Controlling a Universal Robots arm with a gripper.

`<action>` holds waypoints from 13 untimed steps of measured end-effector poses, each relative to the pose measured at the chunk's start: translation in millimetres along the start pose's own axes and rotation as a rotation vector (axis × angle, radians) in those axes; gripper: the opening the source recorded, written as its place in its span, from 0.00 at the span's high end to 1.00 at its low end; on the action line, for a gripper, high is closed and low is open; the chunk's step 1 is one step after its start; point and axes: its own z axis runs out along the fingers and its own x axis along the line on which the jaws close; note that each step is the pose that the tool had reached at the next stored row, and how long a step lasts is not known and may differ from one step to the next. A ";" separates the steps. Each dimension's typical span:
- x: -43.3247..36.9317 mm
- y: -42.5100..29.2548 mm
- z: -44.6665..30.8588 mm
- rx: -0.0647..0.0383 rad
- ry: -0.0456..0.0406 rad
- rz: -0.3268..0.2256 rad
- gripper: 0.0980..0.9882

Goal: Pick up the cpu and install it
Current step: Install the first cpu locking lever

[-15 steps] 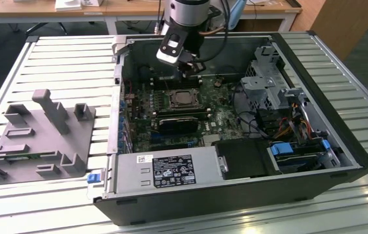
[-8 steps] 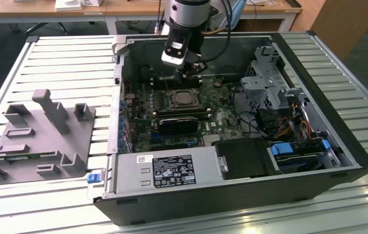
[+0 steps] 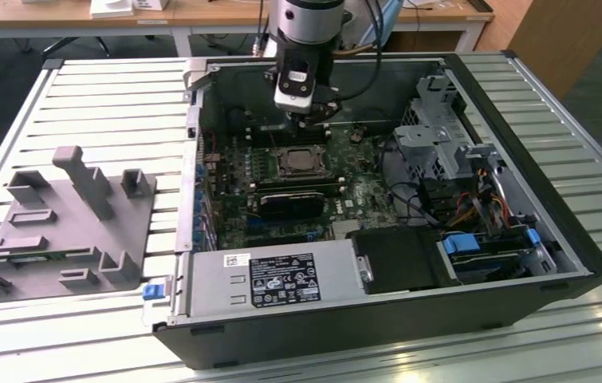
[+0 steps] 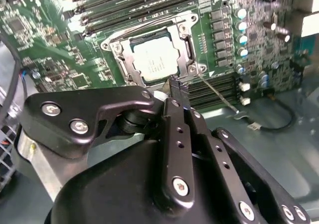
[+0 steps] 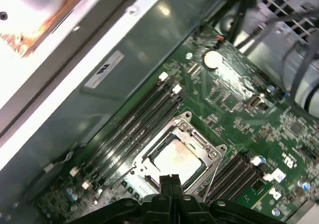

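My claw (image 4: 175, 87), fingers pressed together and empty, hangs just beside the cpu (image 4: 155, 59), which sits upper-centre in its socket frame (image 4: 185, 41).

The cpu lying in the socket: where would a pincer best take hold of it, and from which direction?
Probably from straight above, on two opposite edges: the cpu lies flat, silver top up, sunk inside the metal socket frame, which blocks any sideways approach. The pincer hangs just above it.

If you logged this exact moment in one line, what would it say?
end effector: shut, empty, above socket | cpu: seated in socket | case: open
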 end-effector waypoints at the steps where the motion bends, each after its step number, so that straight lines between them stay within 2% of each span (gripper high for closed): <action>1: 0.0 0.0 0.1 0.001 0.0006 -0.017 0.99; 13: -0.1 -0.1 1.3 0.015 0.0078 -0.233 0.99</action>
